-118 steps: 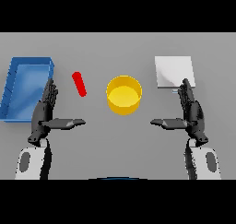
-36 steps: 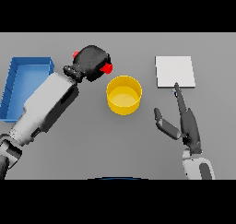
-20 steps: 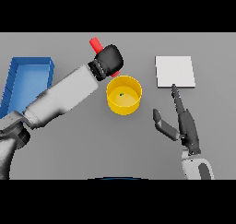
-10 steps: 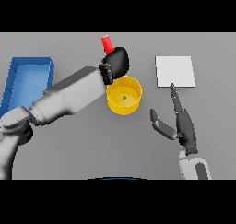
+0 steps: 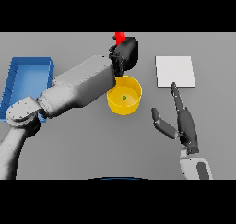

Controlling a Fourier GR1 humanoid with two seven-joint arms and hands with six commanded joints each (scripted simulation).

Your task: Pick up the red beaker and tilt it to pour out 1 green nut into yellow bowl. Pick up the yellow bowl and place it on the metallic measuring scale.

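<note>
While the left hand (image 5: 125, 55) hangs above the far rim of the round yellow bowl (image 5: 124, 96), its dark fingers are clenched around the small red beaker (image 5: 120, 37), of which only the upper end shows past the hand (the rest is hidden by the hand). One tiny green nut (image 5: 124, 97) lies inside the bowl. The bowl sits on the grey surface (image 5: 92, 144), between the blue rectangular tray (image 5: 27, 80) and the flat square metallic measuring scale (image 5: 174, 71). The right hand (image 5: 183, 121) hovers near the bowl's right, fingers straight, grasping nothing.
</note>
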